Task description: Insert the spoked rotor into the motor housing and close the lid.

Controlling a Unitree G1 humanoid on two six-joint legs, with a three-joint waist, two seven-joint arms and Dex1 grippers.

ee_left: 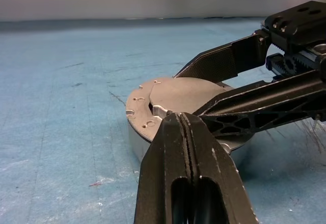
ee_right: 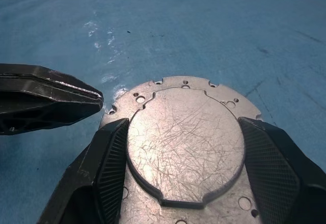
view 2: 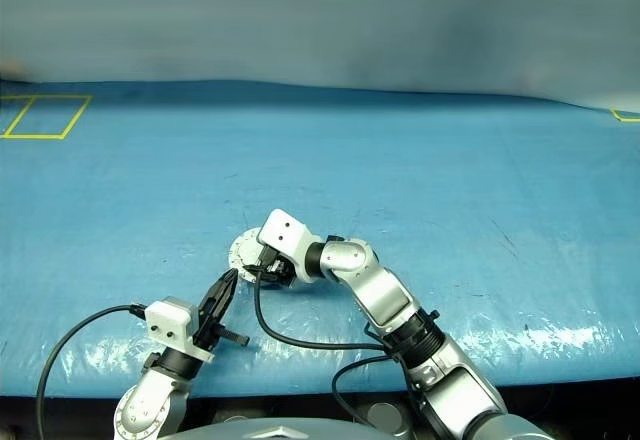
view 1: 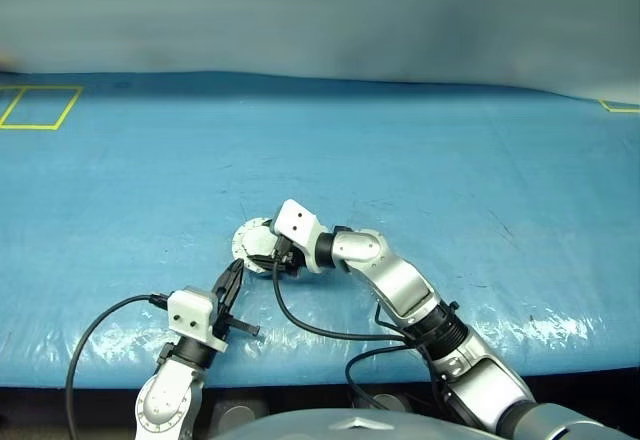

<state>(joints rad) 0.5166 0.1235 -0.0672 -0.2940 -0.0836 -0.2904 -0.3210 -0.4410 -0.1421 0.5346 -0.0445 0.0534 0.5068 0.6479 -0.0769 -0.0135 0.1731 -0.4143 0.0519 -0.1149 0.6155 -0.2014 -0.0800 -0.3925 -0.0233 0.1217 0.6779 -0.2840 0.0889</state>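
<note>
Lid (ee_right: 186,142): lies flat on the motor housing (ee_left: 133,137).
My right gripper (ee_right: 186,158): fingers straddle the raised boss, steadying it.
My left gripper (ee_left: 184,132): pinched empty, tip at the rim.

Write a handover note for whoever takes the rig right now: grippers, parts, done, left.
Left gripper: shut, empty, tip beside the lid's edge.
Right gripper: fingers spread either side of the lid's raised boss; grip not certain.
Lid: lying flat on the housing, mid-table on the blue sheet.
Done: lid looks closed; rotor hidden, presumably inside.
Left: check the lid is seated, withdraw both arms.
</note>
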